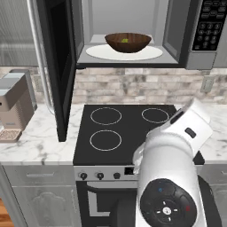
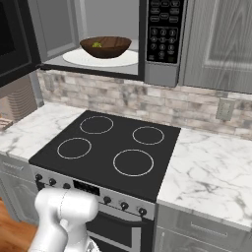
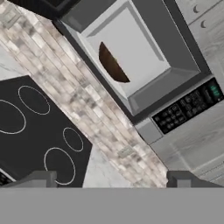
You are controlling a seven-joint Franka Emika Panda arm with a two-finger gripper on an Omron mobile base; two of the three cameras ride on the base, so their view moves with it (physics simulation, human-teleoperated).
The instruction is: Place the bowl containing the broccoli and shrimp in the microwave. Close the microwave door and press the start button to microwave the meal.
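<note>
The dark brown bowl (image 1: 127, 42) (image 2: 106, 47) (image 3: 111, 65) sits on the white turntable plate (image 1: 148, 53) (image 2: 74, 57) inside the microwave (image 1: 195, 60) (image 2: 162, 74) (image 3: 151, 131). A bit of green broccoli (image 1: 125, 41) (image 2: 97, 45) shows over its rim; the shrimp is hidden. The microwave door (image 1: 60, 71) (image 2: 12, 42) hangs wide open to the left, its silver bar handle (image 1: 39, 57) toward me. The black keypad (image 1: 210, 24) (image 2: 165, 29) (image 3: 186, 107) is on the right. My gripper (image 3: 111, 178) is open and empty, well back from the microwave, in front of the stove.
A black cooktop (image 1: 128, 128) (image 2: 108, 147) (image 3: 26, 113) lies below the microwave, between marble counters (image 1: 31, 146) (image 2: 211, 172). A coffee machine (image 1: 15, 104) stands at the left. A wall outlet (image 2: 225, 109) is on the brick backsplash, under a grey cabinet (image 2: 221, 39).
</note>
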